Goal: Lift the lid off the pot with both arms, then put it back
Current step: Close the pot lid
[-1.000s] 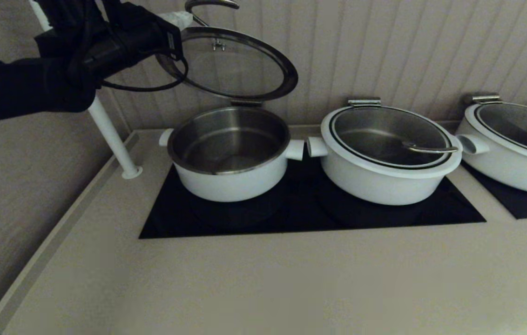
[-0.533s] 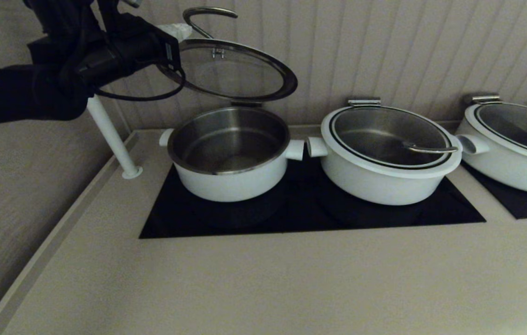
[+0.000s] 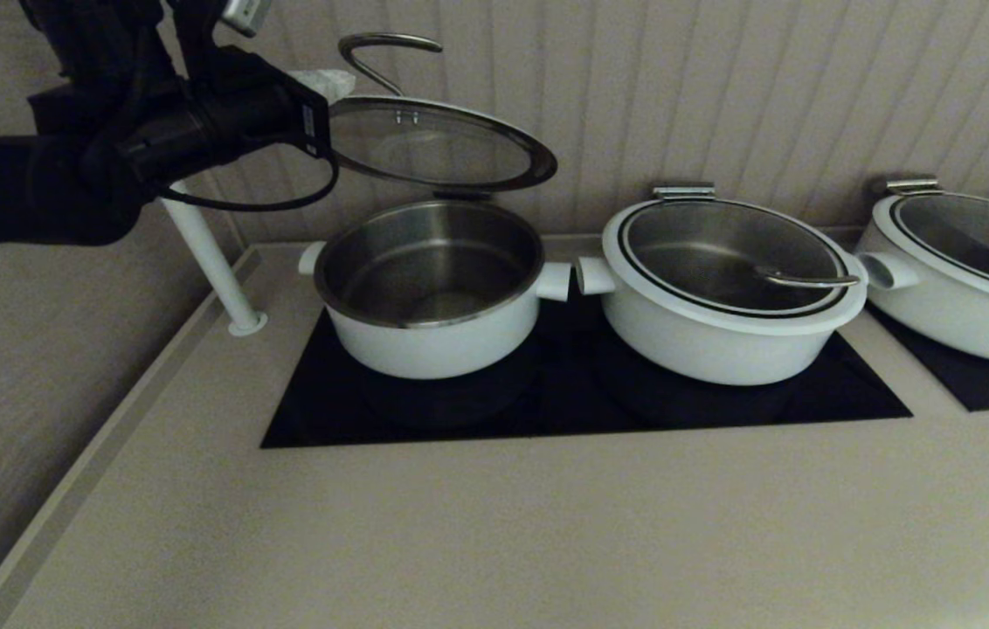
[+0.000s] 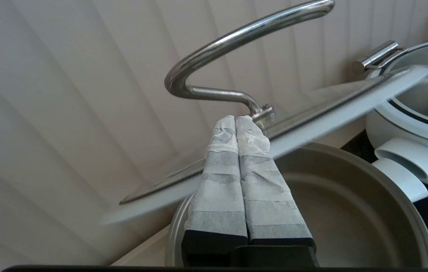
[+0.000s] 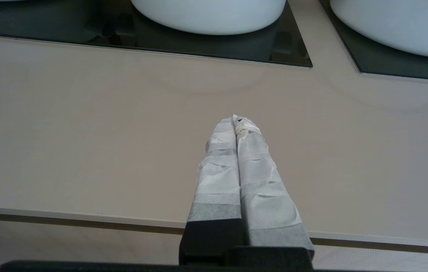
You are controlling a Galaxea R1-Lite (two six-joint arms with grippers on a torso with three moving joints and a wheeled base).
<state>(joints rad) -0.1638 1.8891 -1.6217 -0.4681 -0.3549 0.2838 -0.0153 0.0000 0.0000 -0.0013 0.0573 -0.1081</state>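
The pot [image 3: 433,288] stands open on the black cooktop, its steel inside bare. The lid [image 3: 442,144] hangs tilted above it, its back edge near the pot's rear hinge. My left gripper [image 3: 326,81] is at the lid's left side, fingers pressed together with nothing between them. In the left wrist view the left gripper [image 4: 235,120] lies across the lid [image 4: 331,113], tips at the foot of the steel handle [image 4: 236,36], above the pot [image 4: 350,211]. My right gripper [image 5: 236,121] is shut and empty over the counter near its front edge, out of the head view.
A wider white pot [image 3: 726,288] with its lid on stands right beside the small pot, and a third [image 3: 962,271] at the far right. A white post [image 3: 206,253] rises at the counter's left back corner. The ribbed wall is close behind.
The lid has swung down towards the pot, now flatter, and my left gripper has come down with it. The right arm has not visibly moved.
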